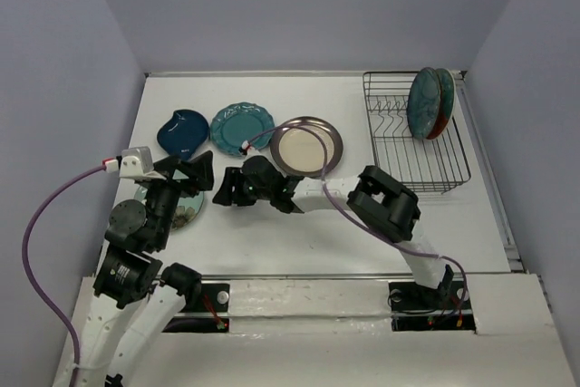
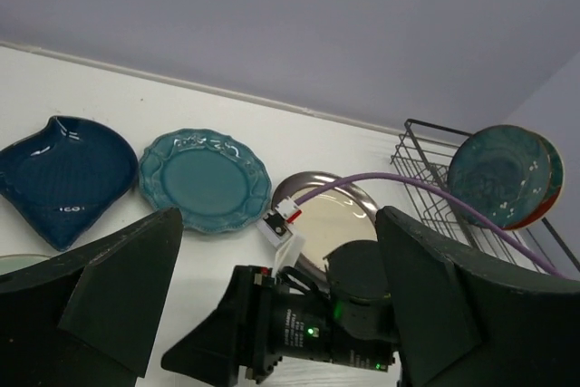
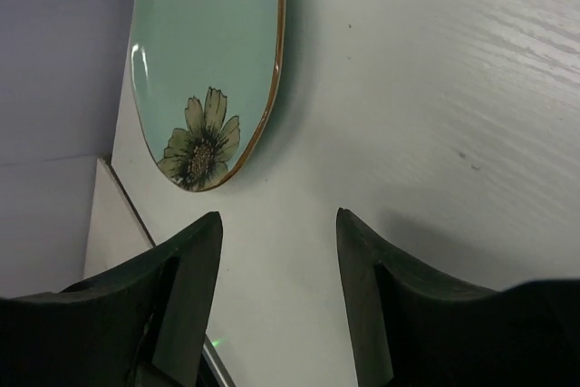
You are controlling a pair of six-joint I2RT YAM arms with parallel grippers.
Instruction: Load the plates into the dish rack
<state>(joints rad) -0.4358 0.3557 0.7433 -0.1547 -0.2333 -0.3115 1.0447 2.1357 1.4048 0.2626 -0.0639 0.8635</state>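
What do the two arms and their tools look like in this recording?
Both arms have white links and black joint housings. The left tool and right tool are black with blunt wedge-shaped fingers. A purple cable loops to each wrist. The left wrist camera is white.

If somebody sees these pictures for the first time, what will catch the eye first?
Probably the left pincer and right pincer, both open, facing each other over the left part of the table, close to the pale green plate. Next, the wire rack at the far right, where a blue-grey plate and a blue-green plate stand side by side.
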